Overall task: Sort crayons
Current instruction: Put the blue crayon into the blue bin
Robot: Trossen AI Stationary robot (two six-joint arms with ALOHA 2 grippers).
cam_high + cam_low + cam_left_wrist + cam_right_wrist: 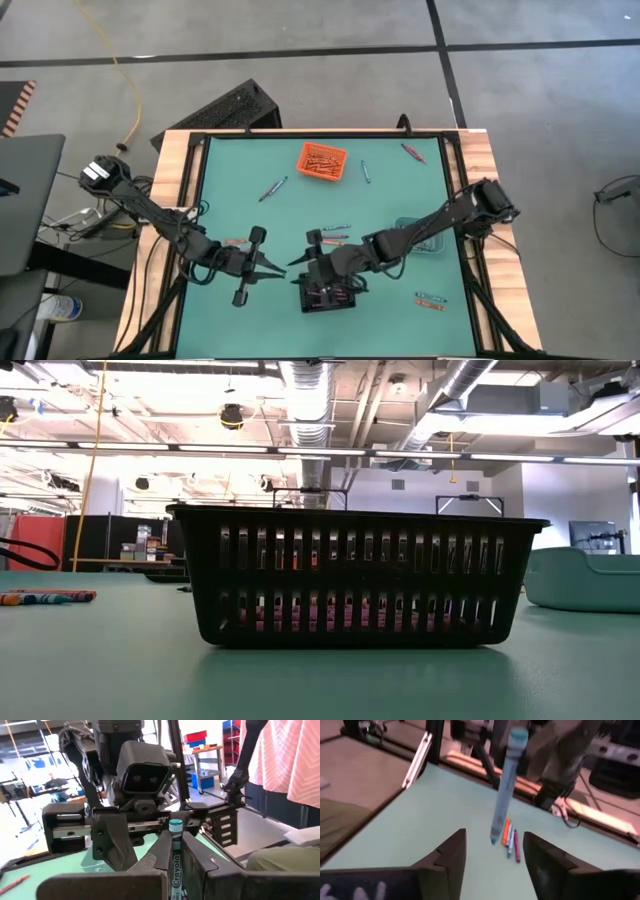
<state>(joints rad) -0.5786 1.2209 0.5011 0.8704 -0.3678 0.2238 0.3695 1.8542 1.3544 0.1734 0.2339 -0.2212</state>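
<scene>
Though hidden low — left tool's (172, 865) crayon (175, 855).

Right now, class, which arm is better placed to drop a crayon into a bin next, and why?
The left. Its left gripper is shut on a blue crayon, held beside the black bin. The right gripper is open and empty.

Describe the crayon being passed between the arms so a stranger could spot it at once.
Start at the black bin near the mat's front edge, then look just left of it, where the two arms meet. The left hand is shut on a teal-blue crayon; unlike the others, it lies on neither mat nor bin.
</scene>
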